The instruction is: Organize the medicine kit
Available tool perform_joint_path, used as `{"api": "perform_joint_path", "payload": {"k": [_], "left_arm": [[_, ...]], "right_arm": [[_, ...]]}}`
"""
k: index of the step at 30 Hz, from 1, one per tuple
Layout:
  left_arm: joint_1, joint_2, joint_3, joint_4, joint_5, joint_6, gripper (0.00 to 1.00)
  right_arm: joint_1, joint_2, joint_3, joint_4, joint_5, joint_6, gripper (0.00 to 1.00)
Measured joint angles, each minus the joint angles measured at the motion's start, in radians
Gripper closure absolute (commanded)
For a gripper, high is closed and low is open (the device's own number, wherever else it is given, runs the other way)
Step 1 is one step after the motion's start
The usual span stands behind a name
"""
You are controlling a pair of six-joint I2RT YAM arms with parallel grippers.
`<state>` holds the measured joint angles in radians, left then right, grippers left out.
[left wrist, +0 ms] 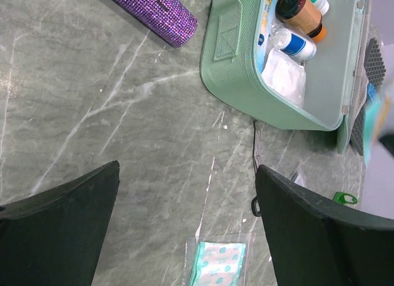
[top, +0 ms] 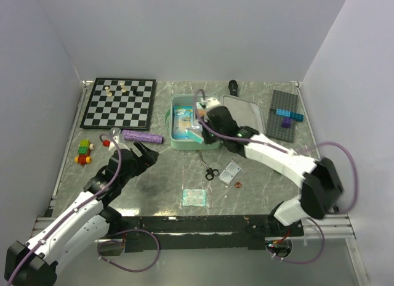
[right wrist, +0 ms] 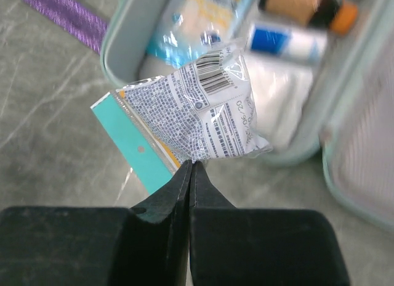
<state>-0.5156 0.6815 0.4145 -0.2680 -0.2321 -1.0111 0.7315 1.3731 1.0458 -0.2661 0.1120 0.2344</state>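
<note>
As it lies open, the medicine kit (top: 173, 121) seemingly spans left-right.

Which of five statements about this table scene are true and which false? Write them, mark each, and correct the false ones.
1. The medicine kit lies open. True.
2. The right gripper is shut on a sachet. True.
3. The left gripper holds the scissors. False: it is open and holds nothing; the scissors lie on the table.
4. The purple tube lies inside the kit. False: it lies on the table, left of the kit.
5. The chessboard sits at the table's far left corner. True.
</note>
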Motion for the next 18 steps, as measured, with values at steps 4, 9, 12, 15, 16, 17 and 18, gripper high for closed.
{"api": "perform_joint_path", "payload": {"k": [4, 9, 12, 15, 16, 17, 18], "left_arm": [[0.000, -0.007, 0.000, -0.007, -0.002, 0.006, 0.04], [0.000, -0.033, 0.000, -0.015, -0.006, 0.022, 0.04], [0.000, -0.037, 0.000, -0.015, -0.010, 0.023, 0.04], [0.000, -0.037, 0.000, -0.015, -0.011, 0.026, 0.04], [0.000, -0.036, 0.000, -0.015, -0.011, 0.027, 0.04], [0.000, -0.035, 0.000, -0.015, -0.011, 0.028, 0.04], [0.000, -0.032, 0.000, -0.015, -0.011, 0.030, 0.04]], "right_arm": [[-0.002, 0.235, 0.195, 0.018, 0.008, -0.087, 1.00], [-0.005, 0.447, 0.354, 0.009, 0.026, -0.178, 1.00], [-0.006, 0.554, 0.444, -0.028, 0.036, -0.239, 1.00], [-0.006, 0.603, 0.460, -0.045, 0.031, -0.289, 1.00], [-0.006, 0.607, 0.459, -0.052, 0.028, -0.301, 1.00], [-0.006, 0.609, 0.456, -0.059, 0.020, -0.317, 1.00], [-0.006, 0.609, 0.454, -0.061, 0.016, -0.328, 1.00]]}}
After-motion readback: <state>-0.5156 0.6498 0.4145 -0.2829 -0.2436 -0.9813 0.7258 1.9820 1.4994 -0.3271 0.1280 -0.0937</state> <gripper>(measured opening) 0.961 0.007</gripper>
